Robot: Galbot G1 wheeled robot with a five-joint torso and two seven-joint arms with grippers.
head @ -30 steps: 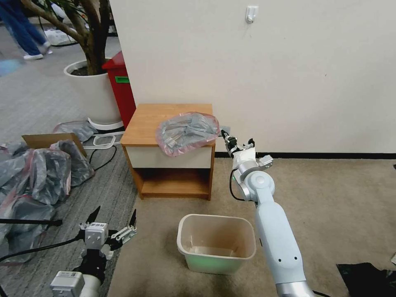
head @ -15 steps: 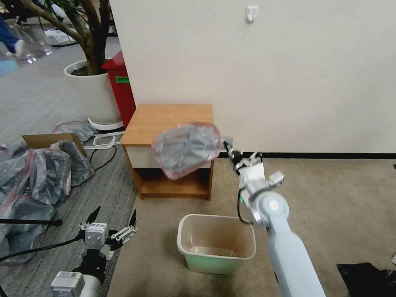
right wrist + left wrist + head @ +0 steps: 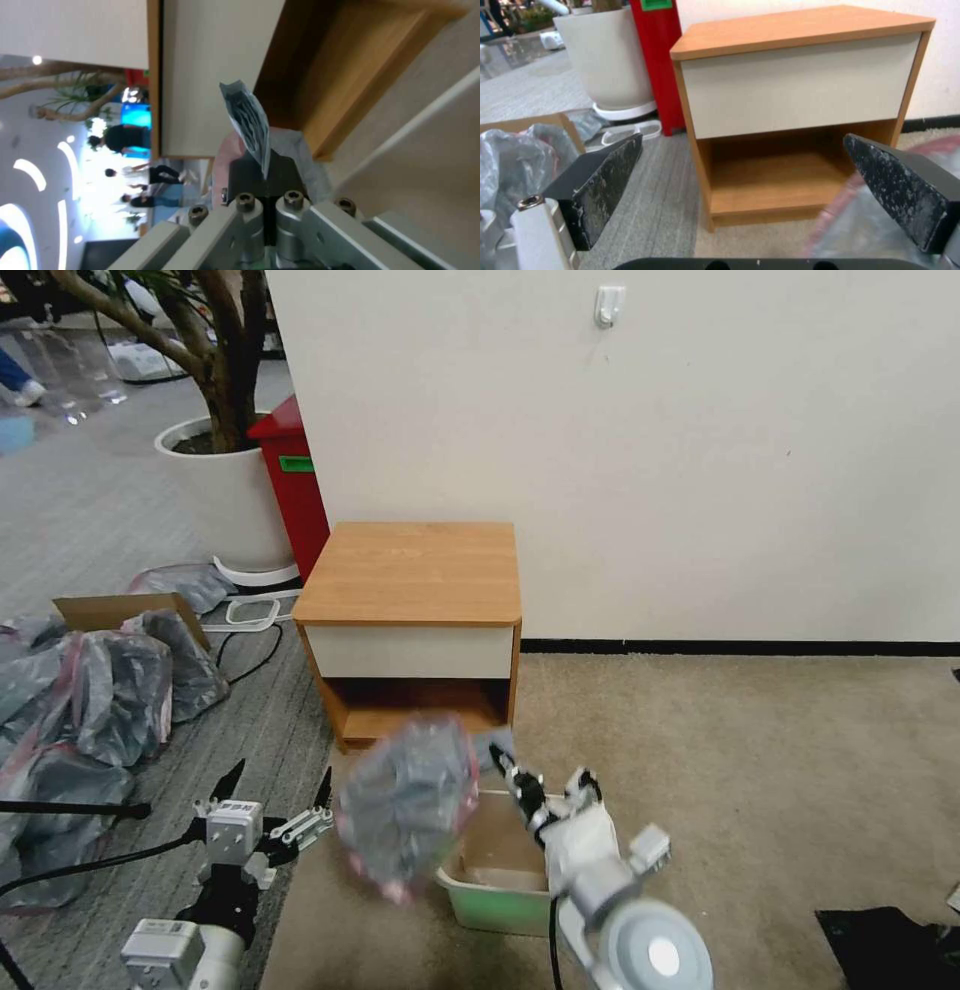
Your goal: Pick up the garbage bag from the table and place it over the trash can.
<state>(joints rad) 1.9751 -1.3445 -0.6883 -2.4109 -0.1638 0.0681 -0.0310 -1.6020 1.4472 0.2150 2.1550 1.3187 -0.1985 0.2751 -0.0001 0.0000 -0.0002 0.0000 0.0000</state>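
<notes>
Jaws of the left gripper are spread wide with nothing between them; it is parked low over the grey carpet, well apart from the table. Right of it, the garbage bag hangs in the air in front of the table's lower shelf, partly over the near-left rim of the trash can. Jaws of the right gripper are pressed together, pinching the bag's edge above the can
</notes>
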